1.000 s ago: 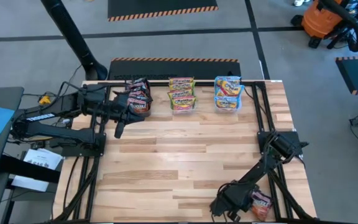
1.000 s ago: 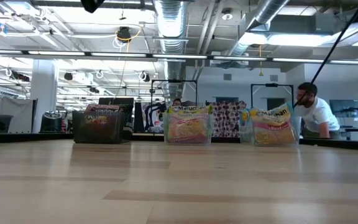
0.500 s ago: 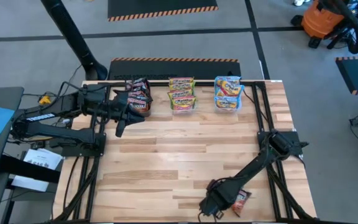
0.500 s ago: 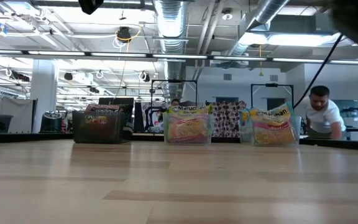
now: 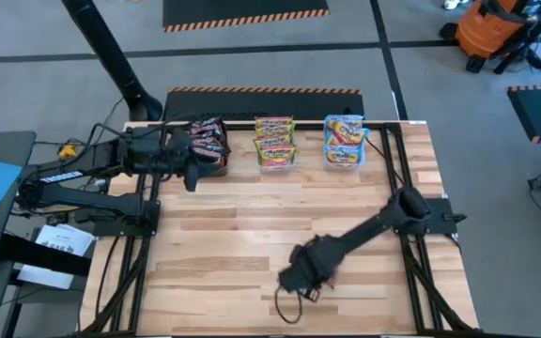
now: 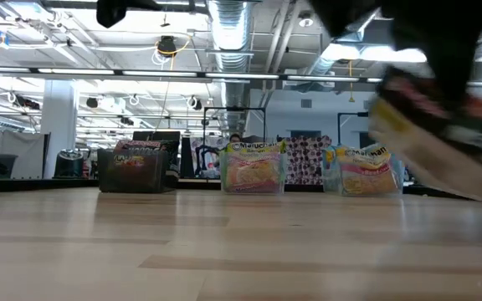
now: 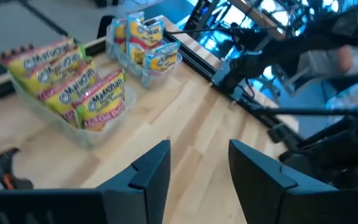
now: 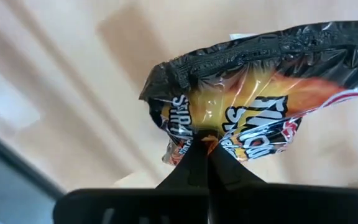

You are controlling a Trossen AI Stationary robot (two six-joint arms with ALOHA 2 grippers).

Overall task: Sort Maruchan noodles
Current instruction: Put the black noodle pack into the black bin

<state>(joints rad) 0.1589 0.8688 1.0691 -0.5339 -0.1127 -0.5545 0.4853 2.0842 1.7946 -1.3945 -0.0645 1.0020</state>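
The bench (image 5: 280,230) carries three clear tubs along its far edge, and the middle tub (image 5: 275,158), filled with yellow-and-green Maruchan packets (image 5: 274,141), serves as the landmark. To one side of it stands the tub of dark packets (image 5: 208,145); to the other side stands the tub of light blue packets (image 5: 344,143). In the low view the same three tubs stand in a row, the dark one (image 6: 131,169) at one end, the yellow-green one (image 6: 253,166) in the middle and the blue one (image 6: 363,169) at the other end.

The left gripper (image 5: 193,174) hovers just beside the dark tub, on the side away from the middle tub. Its fingers (image 7: 148,171) stand spread apart with nothing between them, bare bench showing in the gap.

The right gripper (image 5: 301,274) is well apart from the middle tub, out over the near half of the bench. Its fingers (image 8: 205,163) are pinched together on the edge of a dark noodle packet (image 8: 253,118) with orange and red print, which hangs crumpled above the wood. In the low view this packet (image 6: 442,125) shows only as a large blur close to the camera.
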